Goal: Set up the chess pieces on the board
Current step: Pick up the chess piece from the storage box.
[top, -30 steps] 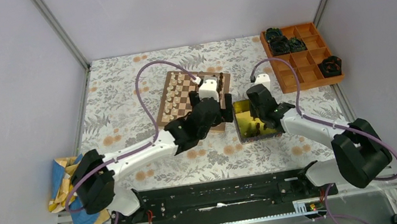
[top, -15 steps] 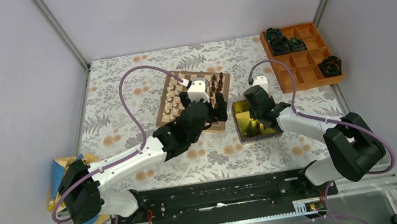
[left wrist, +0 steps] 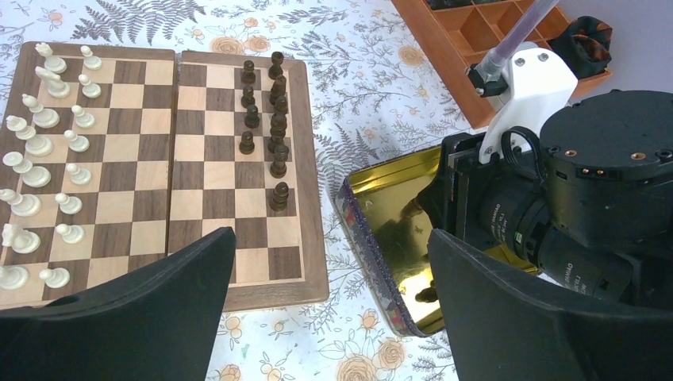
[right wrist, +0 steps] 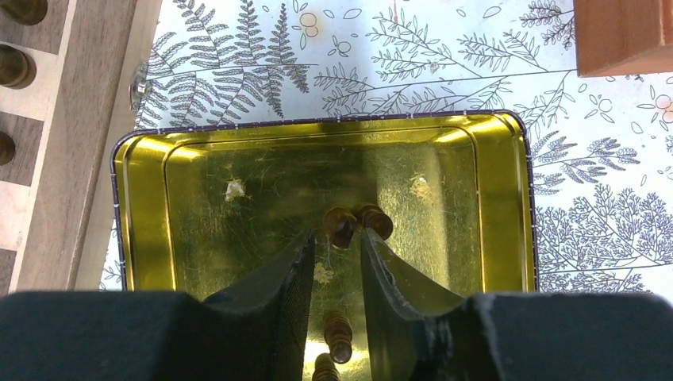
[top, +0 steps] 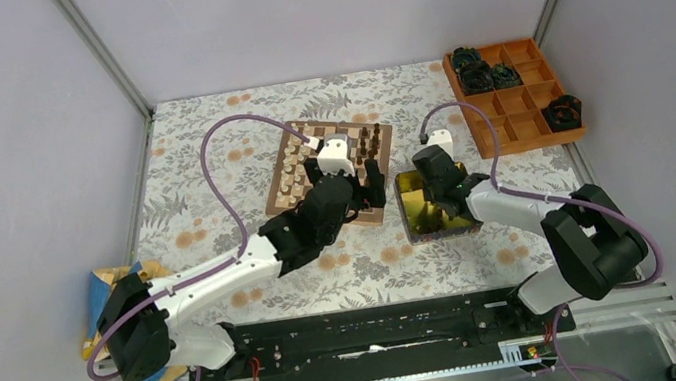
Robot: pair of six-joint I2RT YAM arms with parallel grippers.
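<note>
Colour key. The board [left wrist: 198, 182]: dark brown and cream checks inside a mid-brown wood border. The chess pieces: a pale cream set [left wrist: 37, 117] and a dark brown set [left wrist: 278, 163]. The tin [right wrist: 143, 206]: shiny gold inside, dark purple rim. The tablecloth [left wrist: 357, 95]: white, printed with grey ferns and orange flowers. The tray [top: 527, 127] at the table's far right corner: orange, holding black lumps [top: 476, 77]. The arms [top: 215, 275]: white and black, with purple cables [top: 225, 137].

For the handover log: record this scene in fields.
board: beside the tin
cream pieces: two full rows along one edge
dark pieces: opposite edge, rows incomplete
tin: holds loose dark pieces
left jaws: wide open, empty, over the board
right jaws: narrowly apart inside the tin, tips at one loose piece, not visibly clamped
</note>
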